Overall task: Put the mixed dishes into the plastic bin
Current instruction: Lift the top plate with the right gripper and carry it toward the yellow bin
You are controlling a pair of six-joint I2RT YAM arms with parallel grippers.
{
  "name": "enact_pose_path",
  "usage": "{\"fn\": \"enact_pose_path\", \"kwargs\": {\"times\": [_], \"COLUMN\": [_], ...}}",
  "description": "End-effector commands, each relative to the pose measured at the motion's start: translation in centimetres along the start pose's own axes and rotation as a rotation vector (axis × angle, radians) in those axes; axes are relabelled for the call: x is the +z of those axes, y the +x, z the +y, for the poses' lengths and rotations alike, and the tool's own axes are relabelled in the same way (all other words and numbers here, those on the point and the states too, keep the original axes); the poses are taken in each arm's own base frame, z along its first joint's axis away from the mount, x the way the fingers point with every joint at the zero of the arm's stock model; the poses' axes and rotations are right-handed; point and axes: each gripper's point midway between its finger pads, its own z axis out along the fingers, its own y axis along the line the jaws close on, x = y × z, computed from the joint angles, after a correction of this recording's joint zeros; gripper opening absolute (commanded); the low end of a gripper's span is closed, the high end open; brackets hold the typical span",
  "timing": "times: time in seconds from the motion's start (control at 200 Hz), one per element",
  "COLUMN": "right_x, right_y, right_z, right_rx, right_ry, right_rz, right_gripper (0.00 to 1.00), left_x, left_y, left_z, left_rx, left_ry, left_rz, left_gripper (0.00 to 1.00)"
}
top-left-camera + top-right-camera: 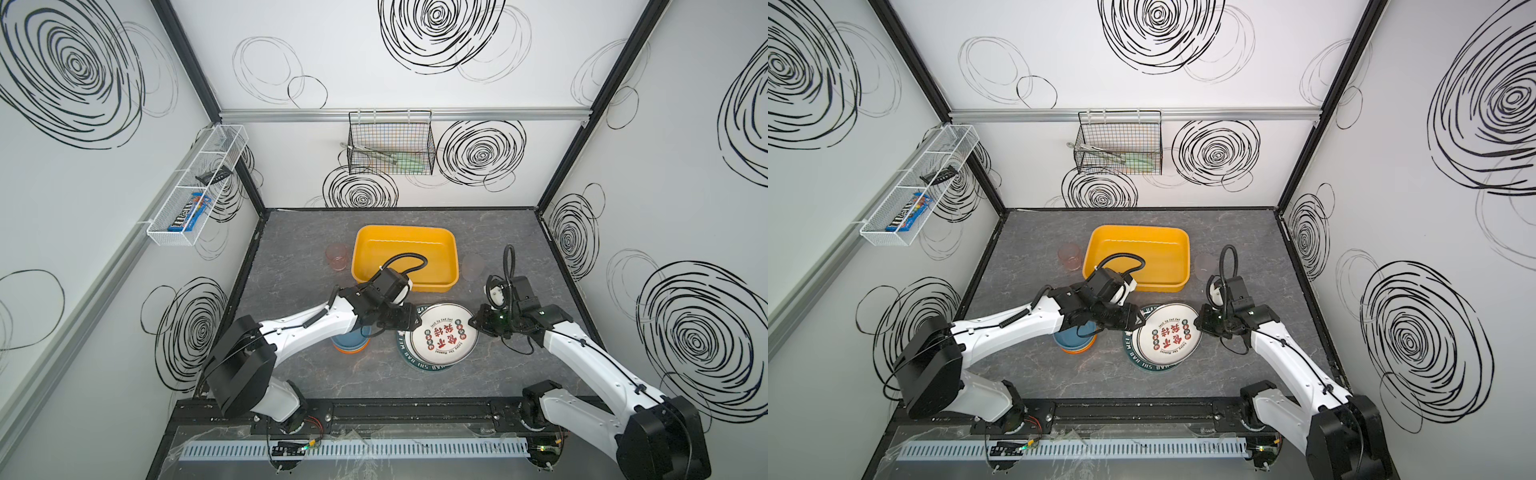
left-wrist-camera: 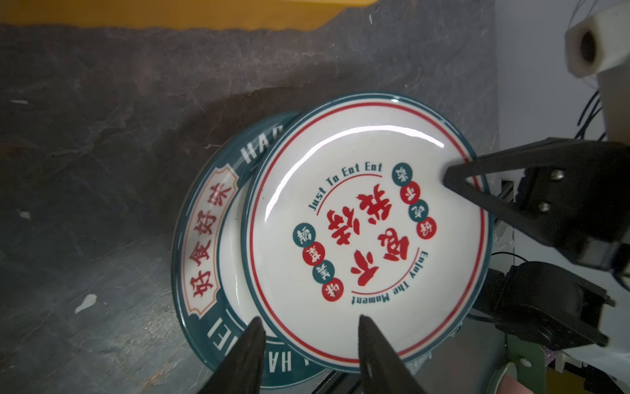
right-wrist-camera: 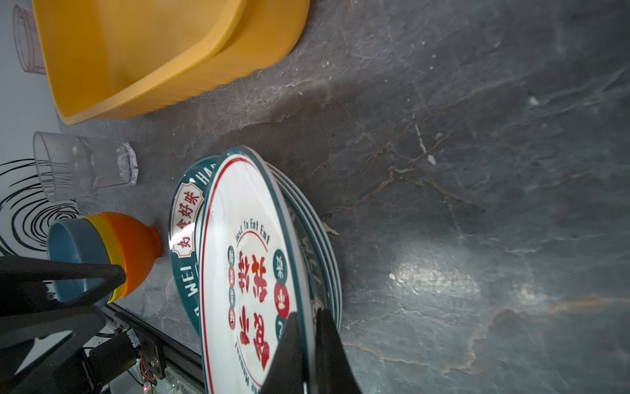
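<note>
On the table [image 1: 299, 374], just in front of the plastic bin [image 1: 405, 228] | right gripper [image 3: 306, 315] clamped on the rim of the top plate [image 3: 252, 218] | left gripper [image 2: 308, 322] partly open at its opposite rim, holding nothing | top plate sits offset on the plate stack [image 2: 204, 245] | bowls [image 3: 112, 252] beside the stack.

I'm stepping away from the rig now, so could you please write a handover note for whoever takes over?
Grippers: right gripper shut on the top plate's rim; left gripper open at that plate's opposite edge, holding nothing.
Things: plate stack on the near side of the plastic bin; bowl stack beside it, under the left arm; pink cup left of the bin, clear cup right, another clear cup between bin and bowls.
Done: nothing in the bin.
Left: all plates, bowls, all three cups.
</note>
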Motion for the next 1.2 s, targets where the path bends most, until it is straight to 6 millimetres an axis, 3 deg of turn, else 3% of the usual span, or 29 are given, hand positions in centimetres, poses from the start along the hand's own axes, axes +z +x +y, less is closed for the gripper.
{"fn": "enact_pose_path", "kwargs": {"times": [0.0,0.235,0.58,1.196], "right_x": [-2.0,-4.2,-5.8,-4.5], "right_y": [-1.8,-3.6,-6.1,-12.6], "right_z": [1.8,3.7,6.4,11.8], "right_rx": [-0.037,-0.073,-0.094,-0.092], "right_ry": [-0.043,-0.099,-0.152,-0.255], "right_rz": [-0.082,-0.185,-0.228,-0.251], "right_gripper": [0.00,0.00,0.00,0.00], "left_x": [-1.9,-5.6,-9.8,-14.5], "left_y": [-1.4,-3.0,-4.7,-5.8], "left_z": [-0.9,-1.4,0.4,6.4], "left_rx": [0.007,-0.016,-0.075,-0.193], "left_ry": [0.045,0.116,0.146,0.099], "left_rz": [-0.062,-0.156,-0.266,-0.377], "left_gripper": [0.53,0.57,0.62,0.67]}}
